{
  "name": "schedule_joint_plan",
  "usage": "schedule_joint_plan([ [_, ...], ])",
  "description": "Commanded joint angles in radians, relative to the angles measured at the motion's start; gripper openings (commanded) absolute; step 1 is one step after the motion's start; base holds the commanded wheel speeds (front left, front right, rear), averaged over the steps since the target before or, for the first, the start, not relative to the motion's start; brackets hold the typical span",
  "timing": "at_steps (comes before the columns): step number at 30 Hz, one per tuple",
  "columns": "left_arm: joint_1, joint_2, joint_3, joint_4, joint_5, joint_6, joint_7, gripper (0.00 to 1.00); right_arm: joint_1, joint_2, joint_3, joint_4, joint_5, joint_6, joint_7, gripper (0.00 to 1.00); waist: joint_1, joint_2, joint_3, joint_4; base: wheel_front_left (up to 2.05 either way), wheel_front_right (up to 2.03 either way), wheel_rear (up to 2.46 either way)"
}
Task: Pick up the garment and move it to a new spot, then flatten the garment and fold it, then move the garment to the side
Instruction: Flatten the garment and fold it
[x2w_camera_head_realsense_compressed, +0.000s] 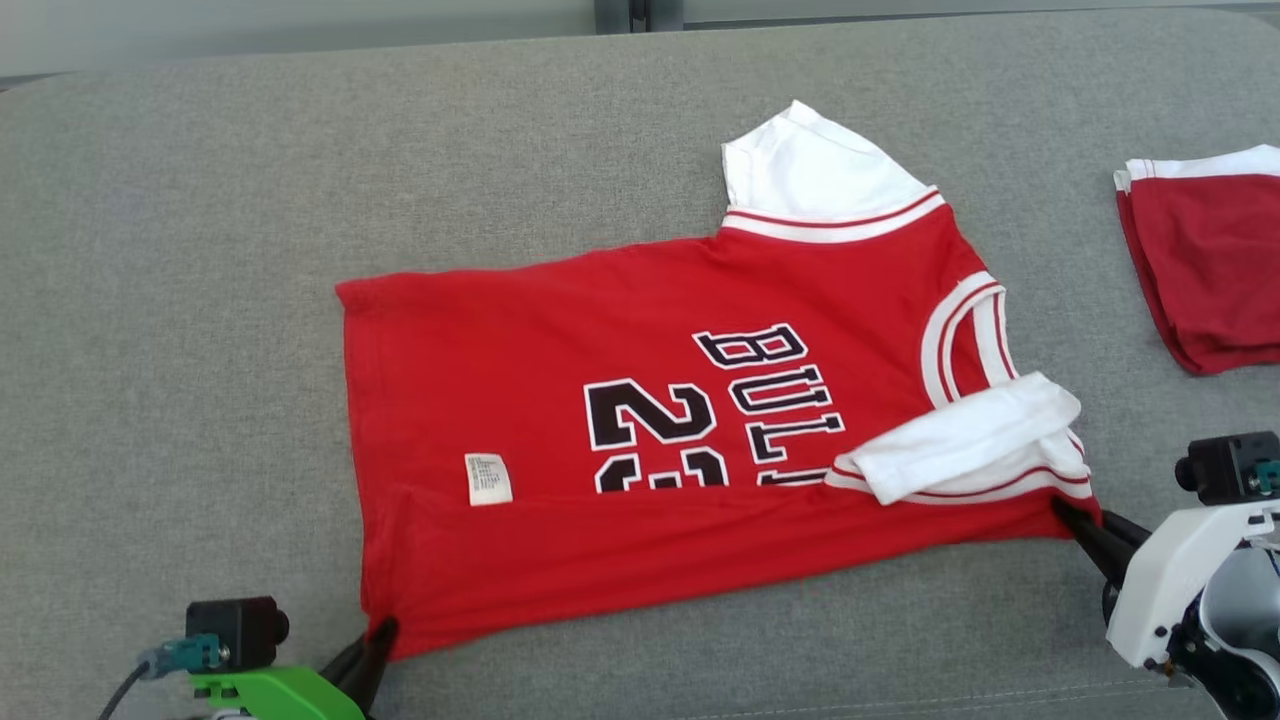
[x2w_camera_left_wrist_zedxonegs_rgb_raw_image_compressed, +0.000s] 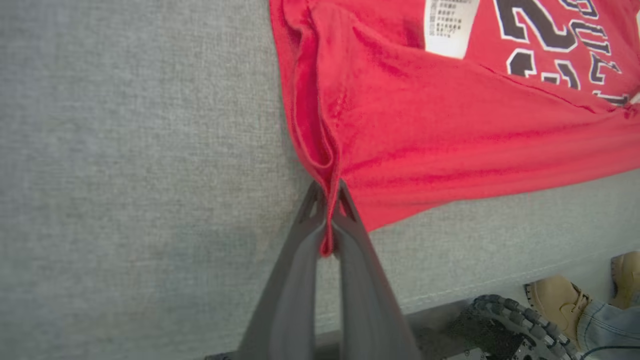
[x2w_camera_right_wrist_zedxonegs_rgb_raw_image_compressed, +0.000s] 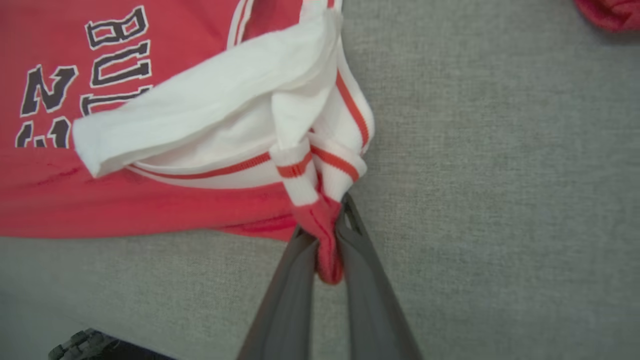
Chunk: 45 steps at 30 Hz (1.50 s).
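the red bulls jersey (x2w_camera_head_realsense_compressed: 560, 380) lies spread mid-cushion (x2w_camera_head_realsense_compressed: 200, 300), its near part folded over the print. the left hand (x2w_camera_head_realsense_compressed: 380, 635) pinches its near hem corner and the right hand (x2w_camera_head_realsense_compressed: 1068, 512) pinches the near shoulder corner. open grey fabric lies left and behind. a folded red garment (x2w_camera_head_realsense_compressed: 1210, 270) lies apart at the right edge.

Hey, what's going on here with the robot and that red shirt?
A two-armed robot is handling a red jersey spread on a grey cushion. Its left gripper is pinched shut on the near hem corner, and its right gripper is shut on the near shoulder corner, beside a white sleeve folded over the front. The jersey lies mostly flat, not lifted. A second red garment sits apart at the robot's far right.
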Motion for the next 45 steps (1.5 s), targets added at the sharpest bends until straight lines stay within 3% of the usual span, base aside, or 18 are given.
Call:
schedule_joint_plan([
  [1,0.014,0.008,0.007,-0.003,-0.009,0.01,0.003,0.0,0.009,-0.005,-0.011,0.002,-0.01,-0.003,0.0,0.0,0.0,0.0,0.006,-0.002,0.0,0.0,0.0],
  [2,0.025,0.003,0.01,-0.014,-0.013,0.023,0.005,0.0,0.017,-0.002,-0.014,0.005,-0.021,-0.003,0.004,0.0,0.0,0.0,0.011,-0.002,0.0,0.0,0.0],
  [3,0.033,0.0,0.012,-0.021,-0.013,0.033,0.003,0.07,0.021,-0.001,-0.02,0.013,-0.04,-0.003,0.0,0.0,0.0,0.0,0.015,-0.002,0.0,0.0,0.0],
  [4,0.038,-0.003,0.014,-0.025,-0.008,0.044,-0.002,0.45,0.02,0.005,-0.028,0.023,-0.061,-0.003,-0.009,0.0,0.0,0.0,0.019,-0.002,0.0,0.0,0.0],
  [5,0.041,-0.008,0.014,-0.028,-0.004,0.051,-0.005,1.0,0.018,0.013,-0.03,0.034,-0.08,-0.003,-0.01,0.41,0.0,0.0,0.022,-0.001,0.0,0.0,0.0],
  [6,0.042,-0.009,0.01,-0.029,0.001,0.054,-0.005,1.0,0.014,0.017,-0.026,0.037,-0.098,-0.003,-0.01,1.0,0.0,0.0,0.027,0.001,0.0,0.0,0.0],
  [10,0.011,-0.007,0.006,-0.056,0.018,0.065,-0.009,1.0,-0.022,0.056,-0.122,0.036,-0.112,-0.002,-0.021,1.0,0.0,0.0,0.054,0.015,0.0,0.0,0.0],
  [15,-0.065,0.024,0.049,-0.143,0.037,0.08,-0.015,1.0,-0.125,0.037,-0.196,-0.108,-0.132,-0.002,0.046,1.0,0.0,0.0,0.132,0.02,0.0,0.0,0.0],
  [20,-0.262,0.039,0.059,-0.155,0.068,0.073,0.016,1.0,-0.364,0.032,-0.168,-0.178,-0.182,-0.001,0.157,1.0,0.0,0.0,0.247,0.036,0.0,0.0,0.0],
  [25,-0.505,-0.005,0.014,0.005,0.106,0.036,0.031,1.0,-0.619,0.06,-0.072,-0.067,-0.267,-0.002,0.205,1.0,0.0,0.0,0.332,0.079,0.0,0.0,0.0],
  [30,-0.657,-0.058,-0.041,0.192,0.132,-0.005,0.021,1.0,-0.812,0.102,-0.004,0.125,-0.334,-0.002,0.195,1.0,0.0,0.0,0.369,0.115,0.0,0.0,0.0],
  [35,-0.702,-0.084,-0.076,0.306,0.139,-0.037,0.012,1.0,-0.914,0.139,0.026,0.284,-0.31,-0.002,0.202,1.0,0.0,0.0,0.373,0.144,0.0,0.0,0.0],
  [45,-0.756,-0.126,-0.11,0.368,0.123,-0.098,-0.01,1.0,-0.973,0.153,0.05,0.469,-0.344,-0.002,0.139,1.0,0.0,0.0,0.346,0.172,0.0,0.0,0.0],
])
